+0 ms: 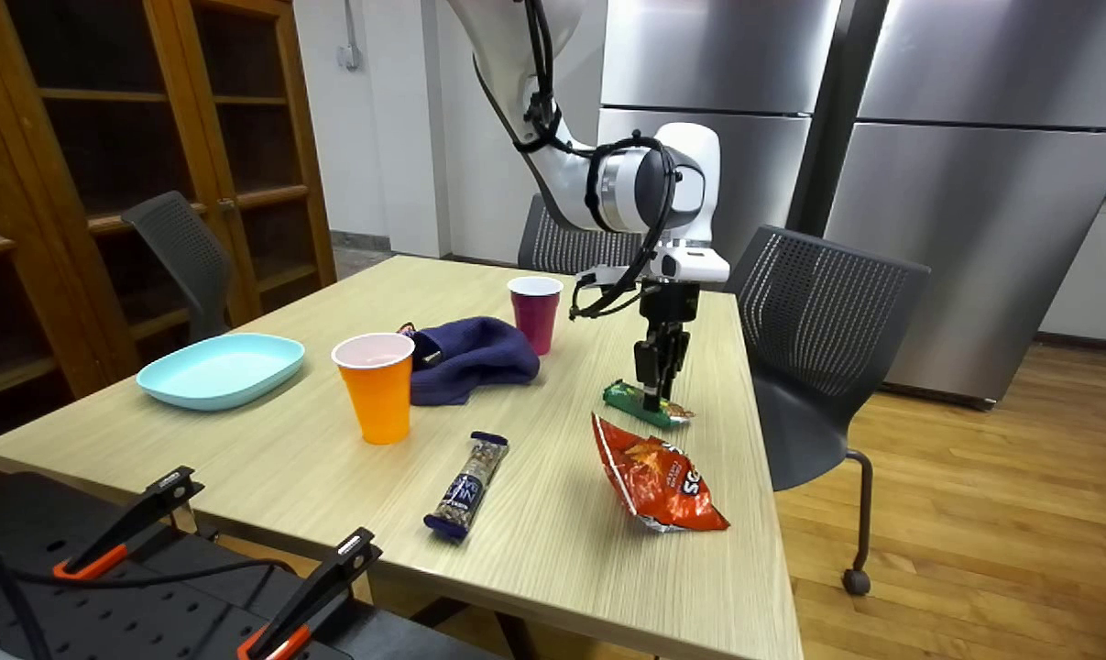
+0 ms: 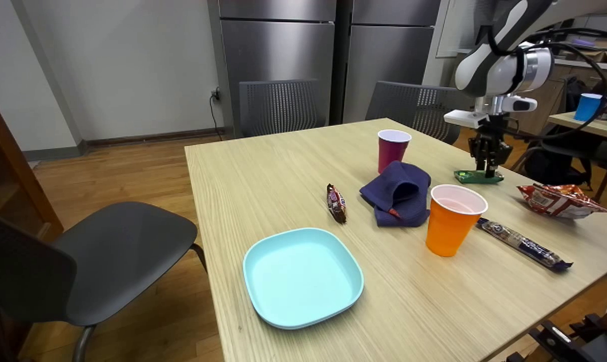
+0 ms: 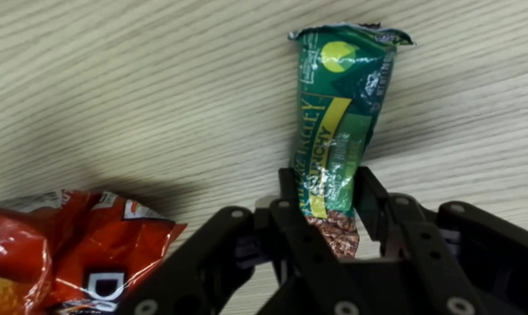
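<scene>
On the light wooden table (image 1: pixel 717 587), as an exterior view shows it, a pale blue plate (image 1: pixel 223 368) lies to the left of the orange cup (image 1: pixel 376 389), well apart from it. Farther left and farther back than the orange cup, a dark gray chair (image 1: pixel 181 257) stands by a wooden cabinet (image 1: pixel 35 165). The orange cup itself is upright, its inside pale. Just behind its right rim shows the end of a small brown snack packet (image 1: pixel 408 328), mostly hidden. A crumpled navy cloth (image 1: pixel 479 357) lies close behind the orange cup, reaching to its right. Nearer than the orange cup, and right of it, a dark blue and brown bar (image 1: pixel 468 486) lies flat. Behind the orange cup and to its right stands the maroon cup (image 1: pixel 536 316).

Well to the right of the orange cup, at nearly its depth, the green wrapped bar (image 3: pixel 333 113) lies on the table (the word VALLEY can be read on it in the wrist view). Pointing down at the end of the white arm (image 1: pixel 566 188), the gripper (image 3: pixel 325 183) is at this bar, one finger beside each long edge; whether it is clamped on it, and how firmly if so, I cannot tell. Right of the orange cup and nearer rests a red snack bag (image 1: pixel 660 477), one corner raised. Farthest right of the orange cup, and behind it, are a second chair (image 1: pixel 818 348) and steel refrigerators (image 1: pixel 965 257).
</scene>
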Available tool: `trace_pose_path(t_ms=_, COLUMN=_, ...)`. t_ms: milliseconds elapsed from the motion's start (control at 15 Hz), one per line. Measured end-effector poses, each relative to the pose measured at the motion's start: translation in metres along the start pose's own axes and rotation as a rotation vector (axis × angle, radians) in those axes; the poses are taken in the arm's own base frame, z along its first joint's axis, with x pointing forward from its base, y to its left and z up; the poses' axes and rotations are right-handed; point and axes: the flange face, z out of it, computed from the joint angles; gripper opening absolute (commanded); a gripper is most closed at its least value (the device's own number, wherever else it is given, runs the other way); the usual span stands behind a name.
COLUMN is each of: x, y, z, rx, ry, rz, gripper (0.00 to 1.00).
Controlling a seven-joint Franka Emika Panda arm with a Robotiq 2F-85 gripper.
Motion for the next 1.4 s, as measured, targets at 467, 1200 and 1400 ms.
trace_pose_path(t_ms=467, x=-0.002, y=-0.002, z=-0.010, rx=0.009, ry=0.020, rz=-0.012, gripper=0.09)
trace_pose_path(t_ms=1200, x=-0.003, y=-0.001, z=-0.007, rx=-0.007, ry=0.063, rz=-0.034, gripper=0.99)
trace_pose_path(t_ms=1400, x=0.001, y=0.000, z=-0.009, rx=-0.007, ry=0.068, rz=-0.028, gripper=1.00)
